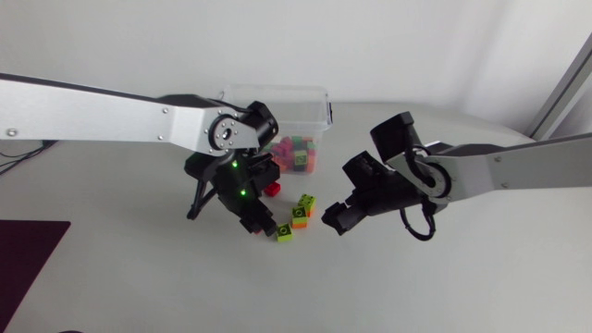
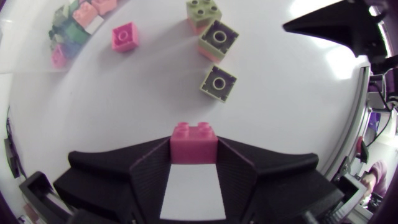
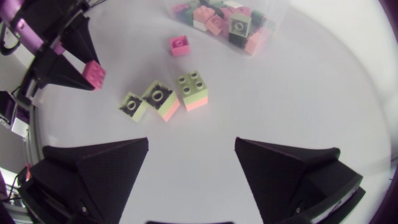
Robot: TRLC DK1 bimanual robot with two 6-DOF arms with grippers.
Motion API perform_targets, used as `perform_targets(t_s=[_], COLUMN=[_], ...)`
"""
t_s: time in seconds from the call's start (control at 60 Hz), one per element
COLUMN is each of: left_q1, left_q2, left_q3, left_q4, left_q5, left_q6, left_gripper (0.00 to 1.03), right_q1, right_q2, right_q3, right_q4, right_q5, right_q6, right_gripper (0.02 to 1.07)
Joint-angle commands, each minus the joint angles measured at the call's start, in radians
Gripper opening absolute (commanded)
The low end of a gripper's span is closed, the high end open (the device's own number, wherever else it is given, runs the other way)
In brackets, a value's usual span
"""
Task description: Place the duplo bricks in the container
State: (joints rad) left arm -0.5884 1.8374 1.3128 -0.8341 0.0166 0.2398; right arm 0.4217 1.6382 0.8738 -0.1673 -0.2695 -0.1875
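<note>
My left gripper (image 2: 194, 163) is shut on a pink duplo brick (image 2: 194, 142), held just above the table; in the head view this gripper (image 1: 258, 225) is in front of the clear container (image 1: 322, 104). Ahead of it lie a lime brick (image 2: 219, 83), a lime-and-orange brick (image 2: 218, 39), another lime brick (image 2: 203, 10) and a loose pink brick (image 2: 124, 36). My right gripper (image 3: 193, 165) stands open over bare table, with the same lime bricks (image 3: 160, 99) ahead of it, and sits right of them in the head view (image 1: 339, 220).
The container (image 3: 273, 28) at the back of the table holds several coloured bricks (image 1: 296, 154). My two grippers face each other across the small group of loose bricks (image 1: 302, 209). The front of the table is open white surface.
</note>
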Motion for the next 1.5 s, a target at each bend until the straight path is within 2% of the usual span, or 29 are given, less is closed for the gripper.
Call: perform_targets(t_s=[0.0, 0.417, 0.717, 0.867, 0.933, 1.083, 1.233, 1.4, 1.483], left_q1=[0.024, 0.127, 0.19, 0.217, 0.233, 0.256, 0.269, 0.271, 0.274], left_q2=[-0.07, -0.181, -0.182, -0.13, -0.118, -0.092, -0.059, -0.015, 0.01], left_q3=[0.003, 0.152, 0.23, 0.278, 0.282, 0.289, 0.301, 0.313, 0.324], left_q4=[-0.02, -0.008, 0.079, 0.089, 0.124, 0.178, 0.23, 0.28, 0.314], left_q5=[-0.006, 0.003, 0.088, 0.118, 0.141, 0.171, 0.184, 0.187, 0.189], left_q6=[0.046, 0.171, 0.231, 0.24, 0.242, 0.239, 0.23, 0.21, 0.199], left_gripper=[0.4, 0.4, 0.4, 0.4, 0.41, 0.41, 0.42, 0.43, 0.43], right_q1=[-0.009, -0.006, 0.028, 0.045, 0.051, 0.06, 0.068, 0.068, 0.061], right_q2=[0.075, 0.298, 0.37, 0.397, 0.411, 0.437, 0.451, 0.416, 0.351], right_q3=[0.067, 0.228, 0.324, 0.376, 0.396, 0.422, 0.432, 0.396, 0.36], right_q4=[-0.011, -0.038, -0.072, -0.103, -0.112, -0.121, -0.12, -0.097, -0.094], right_q5=[-0.013, -0.01, 0.024, 0.036, 0.039, 0.042, 0.041, 0.042, 0.042], right_q6=[-0.044, -0.17, -0.201, -0.211, -0.216, -0.228, -0.228, -0.21, -0.202], right_gripper=[1.02, 1.02, 1.02, 0.92, 0.92, 0.74, 0.42, 0.32, 0.32])
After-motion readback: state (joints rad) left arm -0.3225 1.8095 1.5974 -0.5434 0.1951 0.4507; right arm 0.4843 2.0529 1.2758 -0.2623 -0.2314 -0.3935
